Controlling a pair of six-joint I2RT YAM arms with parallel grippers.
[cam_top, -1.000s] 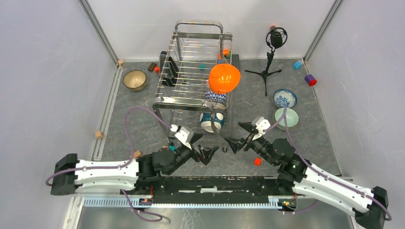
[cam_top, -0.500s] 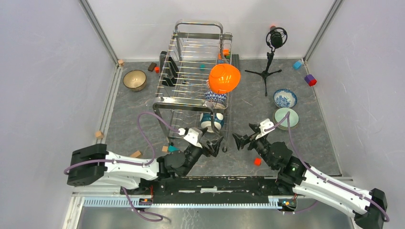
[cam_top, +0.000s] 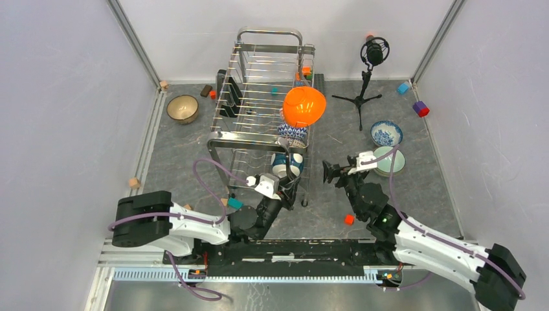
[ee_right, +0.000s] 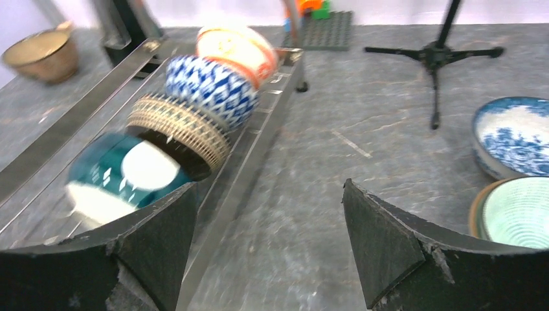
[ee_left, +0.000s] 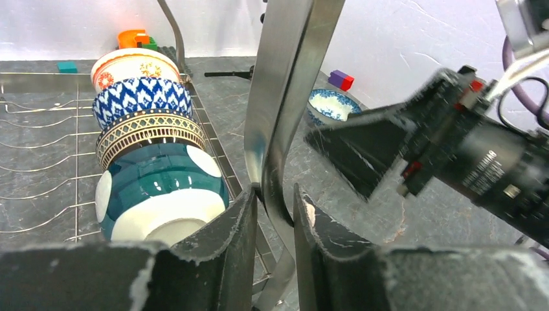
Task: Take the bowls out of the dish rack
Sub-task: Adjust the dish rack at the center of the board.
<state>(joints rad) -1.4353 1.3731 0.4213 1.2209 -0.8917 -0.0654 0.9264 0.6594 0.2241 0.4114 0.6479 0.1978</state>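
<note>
Both arms had come forward within the last second. Your left gripper (cam_top: 289, 192) went the last short way in to the near right corner of the dish rack (cam_top: 256, 139). Your right gripper (cam_top: 332, 173) moved up beside the rack's right edge.

- Left fingers (ee_left: 243, 223): drawn almost together with the rack's steel band between them. Read as a bracing grip.
- Right fingers (ee_right: 155, 227): spread wide, empty, facing the row of bowls standing on edge in the lower tier.
- Teal-and-white bowl (ee_right: 120, 172) stood nearest, touching a gold-banded bowl (ee_right: 178, 126). The orange bowl (cam_top: 304, 105) sat on the upper tier.
- Already on the surface: blue-patterned bowl (cam_top: 386, 133), pale green bowl (cam_top: 390, 160), brown-gold bowl (cam_top: 182, 108).

Judgement for the step in hand: you needed to keep the left hold steady so the rack could not skate. The teal bowl's rim wanted one right finger inside and one outside. Lifting it straight up off the wires before swinging right would spare its neighbour.
</note>
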